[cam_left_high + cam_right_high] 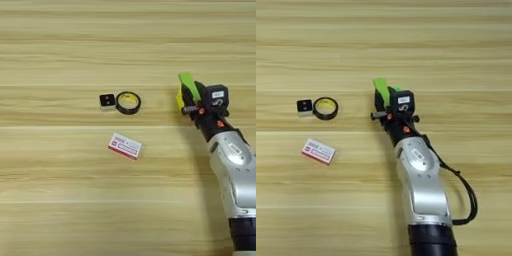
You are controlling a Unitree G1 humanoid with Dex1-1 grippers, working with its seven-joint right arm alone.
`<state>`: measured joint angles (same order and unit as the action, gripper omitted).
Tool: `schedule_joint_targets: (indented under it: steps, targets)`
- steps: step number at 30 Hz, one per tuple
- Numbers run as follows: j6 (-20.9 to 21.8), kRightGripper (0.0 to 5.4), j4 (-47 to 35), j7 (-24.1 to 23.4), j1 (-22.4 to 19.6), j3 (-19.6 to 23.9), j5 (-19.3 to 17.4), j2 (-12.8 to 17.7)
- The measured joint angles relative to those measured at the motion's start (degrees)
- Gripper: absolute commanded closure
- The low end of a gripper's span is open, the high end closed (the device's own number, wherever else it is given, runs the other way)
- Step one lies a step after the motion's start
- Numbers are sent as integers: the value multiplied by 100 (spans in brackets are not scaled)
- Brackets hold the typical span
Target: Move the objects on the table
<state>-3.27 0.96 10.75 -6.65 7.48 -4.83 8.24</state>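
Observation:
My right gripper (191, 96) sits at the middle right of the table (60, 200), holding the puzzle cube. The cube's bright green face shows past its far side. A yellow edge of the puzzle cube (179, 102) shows at its left; the rest of the cube is hidden by the gripper. To the left, a black ring (128, 102) lies beside a tiny white-and-black square block (107, 101). A flat white-and-red box (125, 146) lies nearer to me, below them. The right eye view shows the same ring (325, 108) and box (318, 151).
My silver forearm (423, 185) runs from the bottom edge up to the gripper, with a black cable (470, 197) looping on its right side. Bare wood lies across the far side and the left front.

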Motion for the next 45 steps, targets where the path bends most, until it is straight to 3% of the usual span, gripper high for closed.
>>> schedule_joint_targets:
  steps: [10,24,25,31,40,45]
  targets:
    - [183,402,1077,57,-589,226,-124,173]
    - [552,402,2114,112,-1035,326,-126,261]
    - [613,366,2196,115,-1076,326,-126,270]
    - [650,283,2371,112,-1099,335,-130,282]
    - [661,190,2376,105,-1099,348,-130,282]
    - [658,111,1916,101,-1049,348,-154,278]
